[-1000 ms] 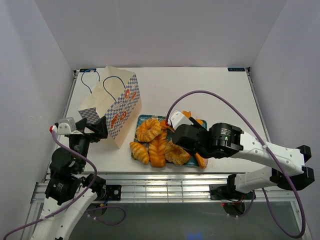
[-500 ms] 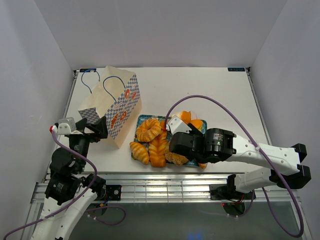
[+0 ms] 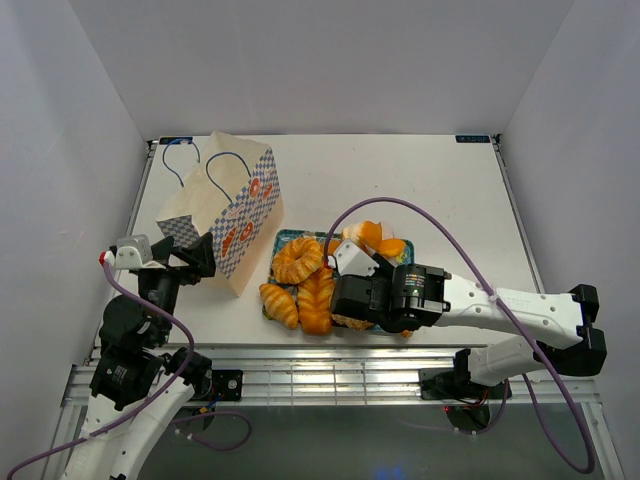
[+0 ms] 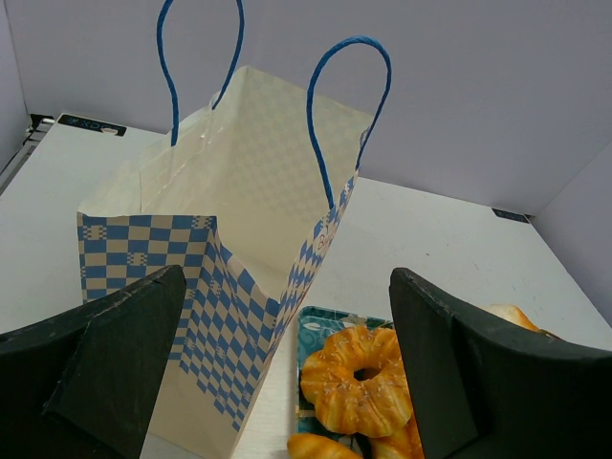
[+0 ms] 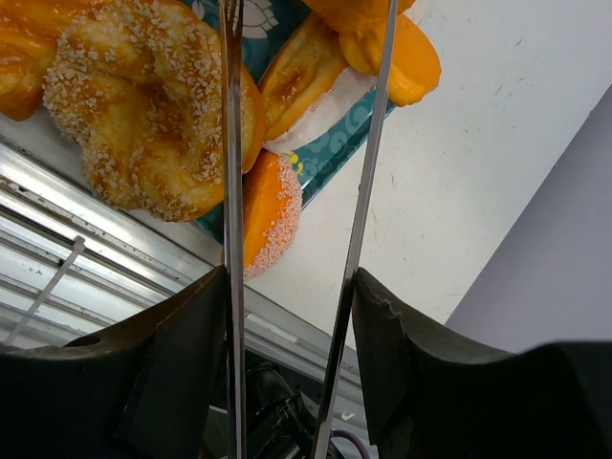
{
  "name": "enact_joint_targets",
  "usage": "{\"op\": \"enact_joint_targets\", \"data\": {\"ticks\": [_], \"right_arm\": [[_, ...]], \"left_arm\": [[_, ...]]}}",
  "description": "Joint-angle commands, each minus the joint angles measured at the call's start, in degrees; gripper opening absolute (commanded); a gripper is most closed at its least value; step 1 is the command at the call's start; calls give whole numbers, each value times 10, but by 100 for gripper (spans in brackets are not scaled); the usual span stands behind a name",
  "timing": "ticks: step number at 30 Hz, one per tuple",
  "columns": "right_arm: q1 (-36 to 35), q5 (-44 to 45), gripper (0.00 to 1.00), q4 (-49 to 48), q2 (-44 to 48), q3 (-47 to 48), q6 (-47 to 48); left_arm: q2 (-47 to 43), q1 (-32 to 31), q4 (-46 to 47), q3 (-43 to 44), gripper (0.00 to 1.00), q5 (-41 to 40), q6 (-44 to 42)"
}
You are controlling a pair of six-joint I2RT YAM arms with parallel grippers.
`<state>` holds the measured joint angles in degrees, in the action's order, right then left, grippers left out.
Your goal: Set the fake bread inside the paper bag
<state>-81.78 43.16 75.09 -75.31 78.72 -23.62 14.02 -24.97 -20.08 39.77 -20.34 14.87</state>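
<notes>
The paper bag (image 3: 225,205) stands upright and open at the left; its cream inside and blue cord handles fill the left wrist view (image 4: 239,220). The fake bread (image 3: 305,275) is piled on a teal floral tray (image 3: 283,240). A sugared ring doughnut shows in the right wrist view (image 4: 359,378) (image 5: 143,105). My left gripper (image 3: 195,255) is open and empty just beside the bag's near side (image 4: 287,277). My right gripper (image 5: 292,287) is shut on metal tongs (image 5: 231,143), whose two arms stand apart over the tray's front right corner, around a sugared orange bun (image 5: 268,215).
The tray's front edge (image 5: 320,153) lies close to the table's front metal rail (image 5: 76,249). White walls enclose the table on three sides. The right arm's purple cable (image 3: 420,205) arcs over the tray.
My right arm has come down a little, and its wrist now covers more of the tray's front right pastries. The left arm, the bag and the bread have not moved.
</notes>
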Motion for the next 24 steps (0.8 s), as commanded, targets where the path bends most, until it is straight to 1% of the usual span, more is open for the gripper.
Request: {"op": "enact_joint_targets", "data": {"ticks": [1, 10, 18, 21, 22, 24], "right_arm": [[-3, 39, 57, 1, 2, -7, -23], [-3, 54, 51, 1, -5, -11, -25], [-3, 38, 41, 0, 1, -14, -21], [-3, 33, 36, 0, 4, -15, -22], [-3, 33, 30, 1, 6, -15, -23], [-3, 31, 27, 0, 9, -15, -24]], "left_arm": [[1, -3, 1, -6, 98, 1, 0], [1, -3, 0, -6, 98, -1, 0], [1, -3, 0, -6, 98, -1, 0], [2, -3, 0, -6, 98, -2, 1], [1, -3, 1, -6, 98, -2, 0], [1, -3, 1, -6, 98, -2, 0]]}}
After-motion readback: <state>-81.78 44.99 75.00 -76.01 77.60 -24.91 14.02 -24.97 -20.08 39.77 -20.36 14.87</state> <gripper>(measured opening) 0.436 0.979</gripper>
